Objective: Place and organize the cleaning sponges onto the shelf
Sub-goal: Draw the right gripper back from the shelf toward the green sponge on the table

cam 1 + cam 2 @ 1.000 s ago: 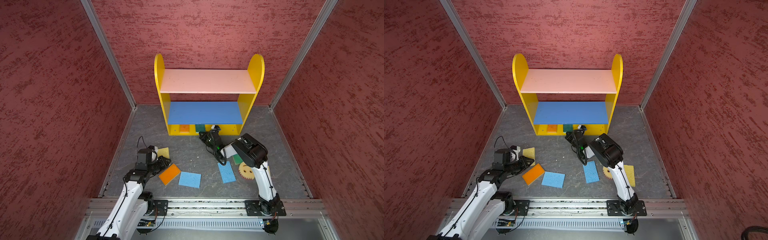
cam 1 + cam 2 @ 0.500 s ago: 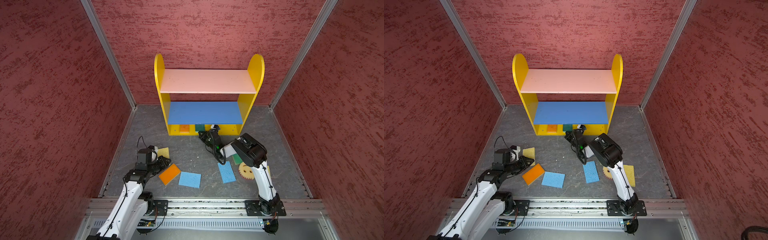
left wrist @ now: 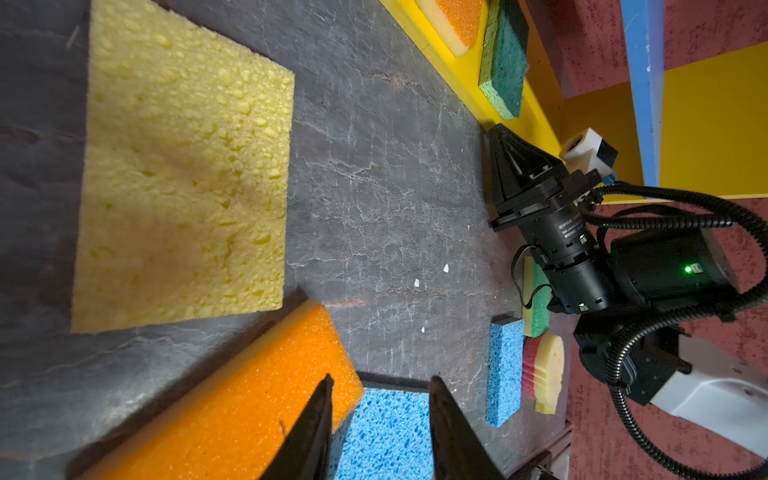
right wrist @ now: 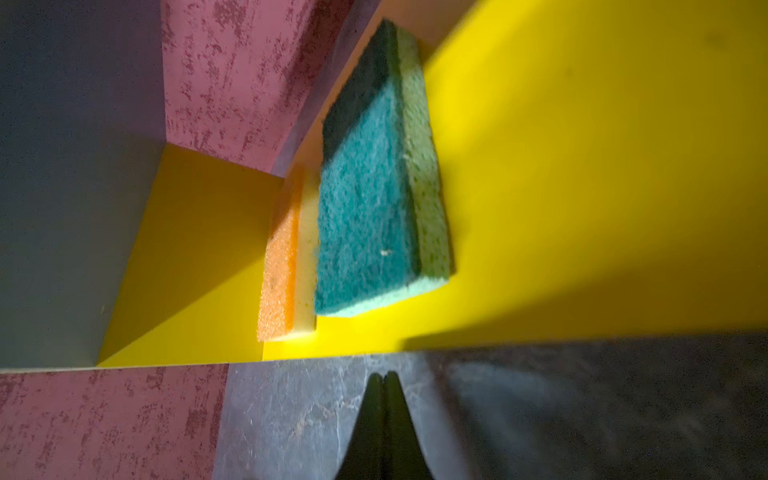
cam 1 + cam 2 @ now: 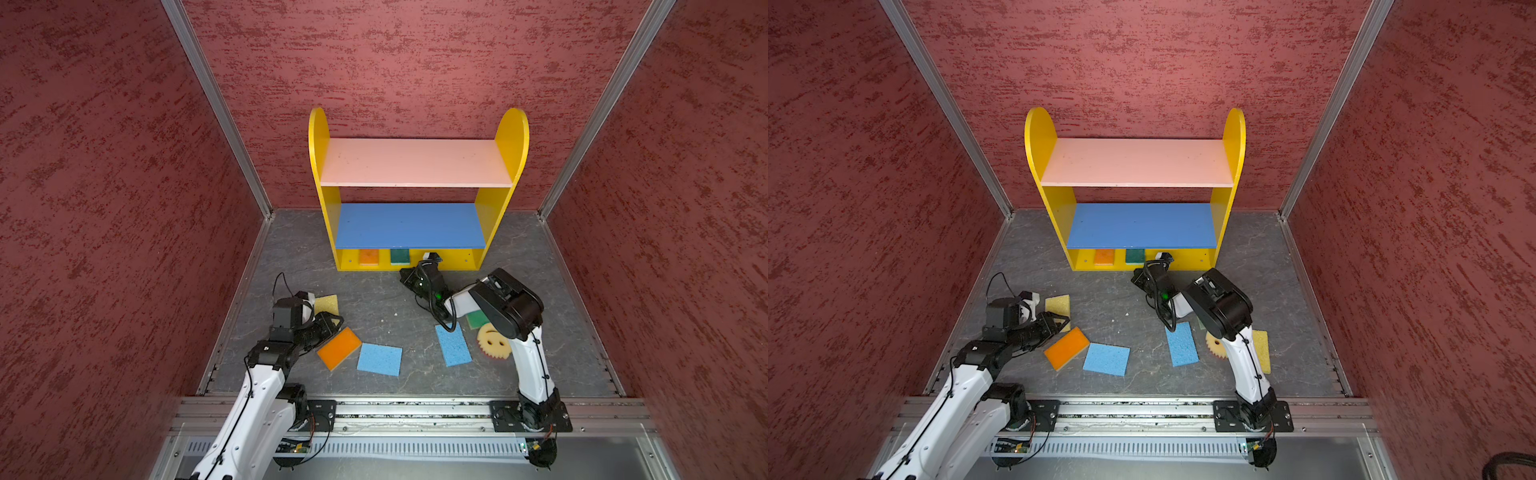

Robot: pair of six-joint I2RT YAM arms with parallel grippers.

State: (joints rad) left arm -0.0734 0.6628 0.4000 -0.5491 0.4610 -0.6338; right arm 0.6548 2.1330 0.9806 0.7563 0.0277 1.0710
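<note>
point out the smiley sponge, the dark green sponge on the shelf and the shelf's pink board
smiley sponge (image 5: 492, 340): in a top view, on its yellow face
dark green sponge (image 5: 400, 256): in a top view, on its top side
pink board (image 5: 415, 162): in a top view, on its bare middle

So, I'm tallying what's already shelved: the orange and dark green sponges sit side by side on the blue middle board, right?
Not quite. The orange sponge and dark green sponge do sit side by side, but on the yellow bottom board, beneath the blue middle board. Both top views show it.
</note>
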